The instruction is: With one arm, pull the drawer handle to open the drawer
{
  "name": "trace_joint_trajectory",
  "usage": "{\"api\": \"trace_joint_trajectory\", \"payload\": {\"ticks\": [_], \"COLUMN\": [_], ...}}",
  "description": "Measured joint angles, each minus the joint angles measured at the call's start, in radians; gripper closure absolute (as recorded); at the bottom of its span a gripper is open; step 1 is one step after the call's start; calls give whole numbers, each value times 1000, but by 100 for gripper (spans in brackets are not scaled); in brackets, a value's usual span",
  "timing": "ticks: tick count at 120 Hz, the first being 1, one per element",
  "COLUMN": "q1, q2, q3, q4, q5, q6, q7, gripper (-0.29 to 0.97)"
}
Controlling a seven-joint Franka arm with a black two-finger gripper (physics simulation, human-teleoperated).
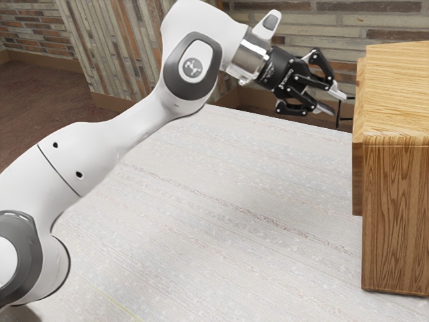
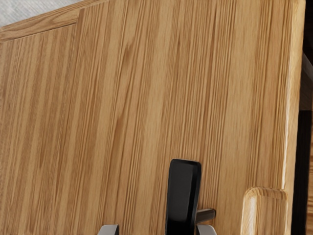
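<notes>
Hand [image 1: 334,102] spread, fingers straddling the black drawer handle [image 2: 183,196] — not pinching. Oak cabinet [image 1: 395,168] stands on the tabletop [image 1: 221,221] — brick wall [image 1: 375,17] behind.

Room lies open above the table [image 1: 234,221], while the wooden cabinet [image 1: 395,168] blocks the exterior view's right.

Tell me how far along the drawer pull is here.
Approach looks done: the gripper sits at the wooden cabinet front. In hand: its open fingers straddle the black handle, not yet clamped. Left: shut on the handle and pull; the drawer front shows no clear sign of being drawn out.
</notes>
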Motion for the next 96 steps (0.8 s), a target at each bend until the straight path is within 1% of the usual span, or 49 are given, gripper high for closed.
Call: {"api": "trace_joint_trajectory", "payload": {"ticks": [96], "q1": [34], "q2": [45], "q3": [16], "q4": [3], "q5": [5], "q6": [-100], "q7": [-63], "gripper": [56]}}
